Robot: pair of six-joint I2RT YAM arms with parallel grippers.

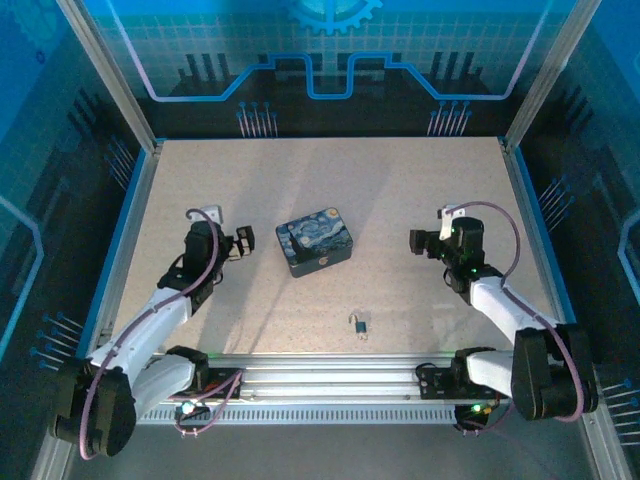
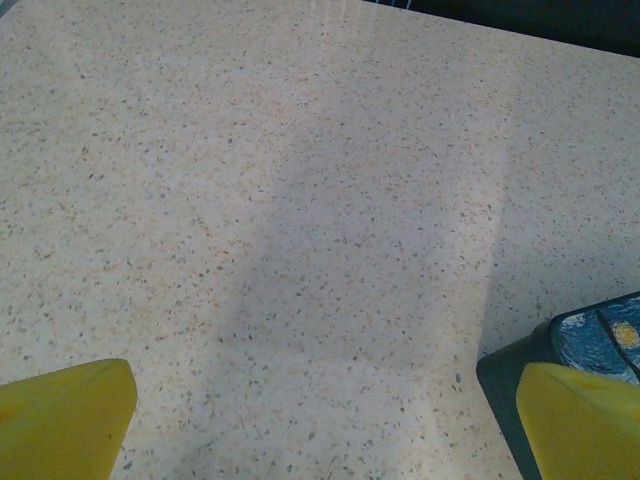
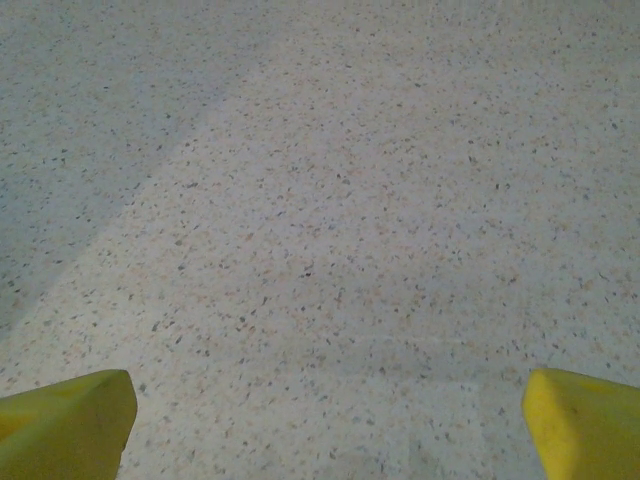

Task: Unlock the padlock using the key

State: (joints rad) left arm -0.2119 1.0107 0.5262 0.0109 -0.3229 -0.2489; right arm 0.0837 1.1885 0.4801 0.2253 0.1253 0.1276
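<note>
Padlock [image 1: 357, 323]; L claw [image 1: 246, 243], R claw [image 1: 416, 243] agape

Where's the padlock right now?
In the top view the padlock lies on the table near its front edge, slightly right of centre, in front and right of the painted tin box.

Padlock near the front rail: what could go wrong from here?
1. The padlock is tiny and the key cannot be told apart from it, so a grab may miss.
2. The left gripper sits close beside the tin box and could knock it when swinging over.
</note>
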